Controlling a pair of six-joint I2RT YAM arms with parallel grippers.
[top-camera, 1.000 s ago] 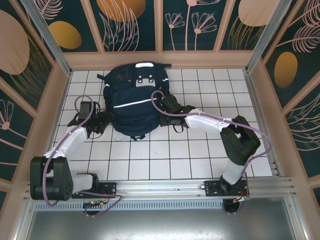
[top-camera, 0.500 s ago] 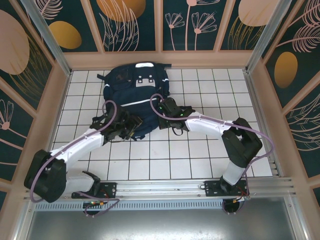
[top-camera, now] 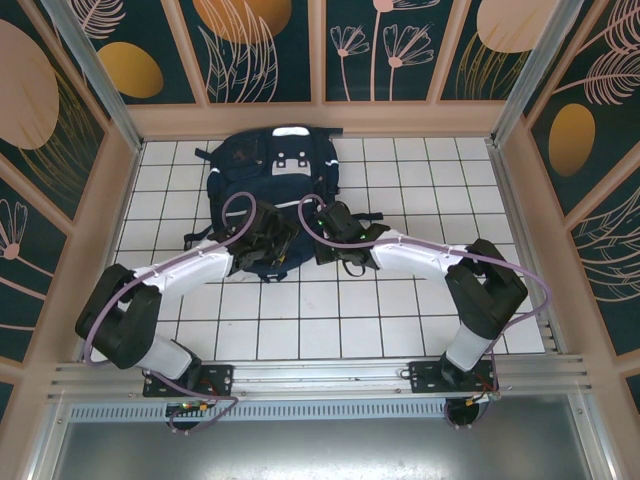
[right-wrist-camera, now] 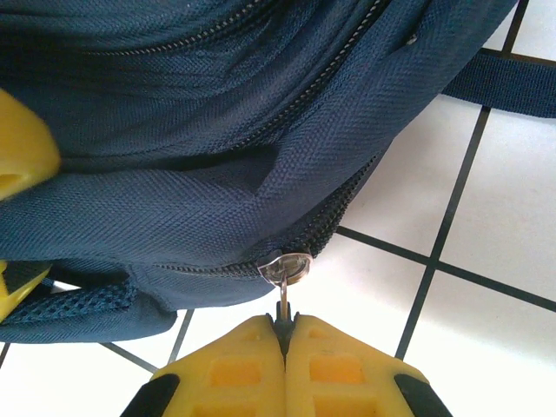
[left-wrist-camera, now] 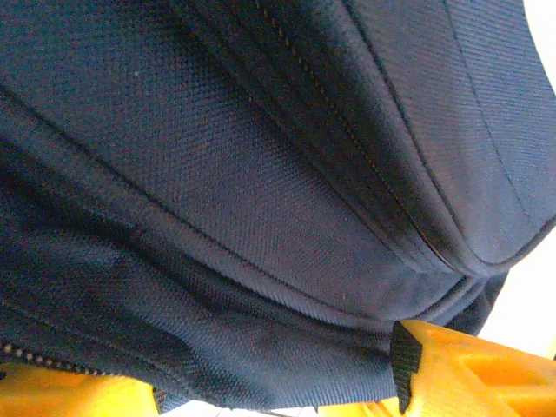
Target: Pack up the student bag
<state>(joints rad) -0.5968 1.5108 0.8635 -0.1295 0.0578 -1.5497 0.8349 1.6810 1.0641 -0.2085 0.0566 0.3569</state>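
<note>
The counter [top-camera: 400,300] is laid with white square tiles, with dark grout lines between them. A pale wooden rim [top-camera: 320,120] borders it at the far side and along both flanks. Above the rim stand wall panels [top-camera: 255,55] in dark teal, drawn with thin pale flowers and leaves and with orange ovals. Slanted aluminium posts [top-camera: 95,65] rise at the far corners. An aluminium rail [top-camera: 330,372] runs across the near edge, and a grey metal sheet [top-camera: 320,445] lies just below it.
</note>
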